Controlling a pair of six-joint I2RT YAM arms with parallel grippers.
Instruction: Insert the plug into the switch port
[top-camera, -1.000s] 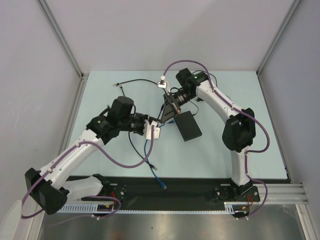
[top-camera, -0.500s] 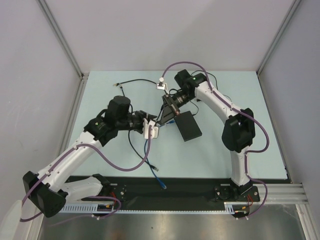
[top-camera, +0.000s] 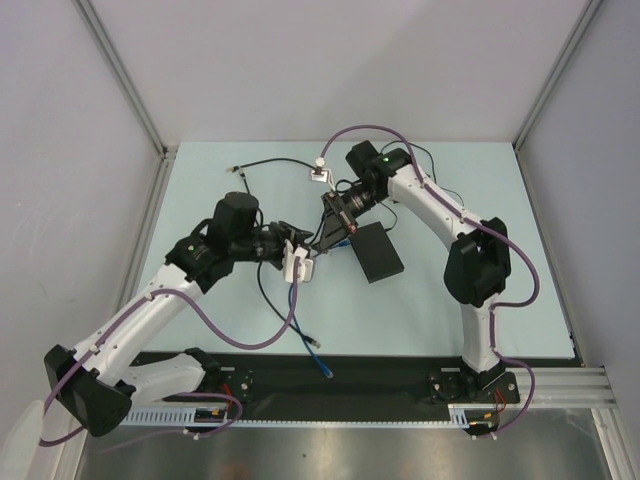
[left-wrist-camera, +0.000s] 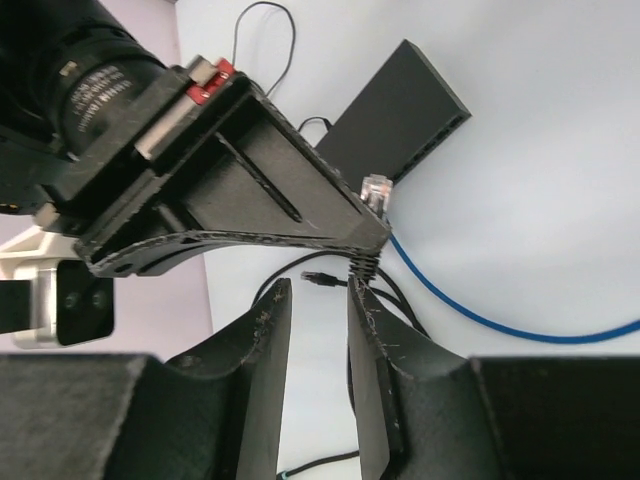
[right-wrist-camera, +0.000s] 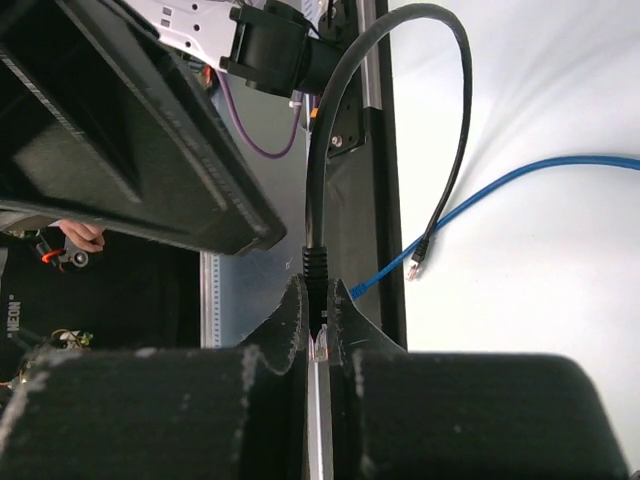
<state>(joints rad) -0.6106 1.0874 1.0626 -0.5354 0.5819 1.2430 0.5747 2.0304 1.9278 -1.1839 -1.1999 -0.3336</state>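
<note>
Pinching a clear plug (left-wrist-camera: 376, 193) between its closed fingers, the right hand (top-camera: 328, 232) reaches in high from the far right side of the pale blue surface (top-camera: 480, 200). The plug's tip juts out past the fingertips, and the black cable (right-wrist-camera: 318, 170) it belongs to leaves the other side of the grip and loops away. The right wrist view shows the same grip: the jaws are pressed tight on the plug's body with the cable's ribbed boot just above them.

The switch (top-camera: 376, 253) lies flat near the middle of the surface, a little toward the right edge and skewed to the edges. Its long side with the ports faces the two hands. The plug is held well above the level of the box.

The left hand (left-wrist-camera: 315, 290) comes in from the left side, its fingers parted with only the surface and black cable showing between them. Their tips stand just under the right hand, close to the cable boot.

A blue cable (right-wrist-camera: 590, 158) runs from beneath the right hand across the surface toward the near edge. Its upper end shows beside the switch.
</note>
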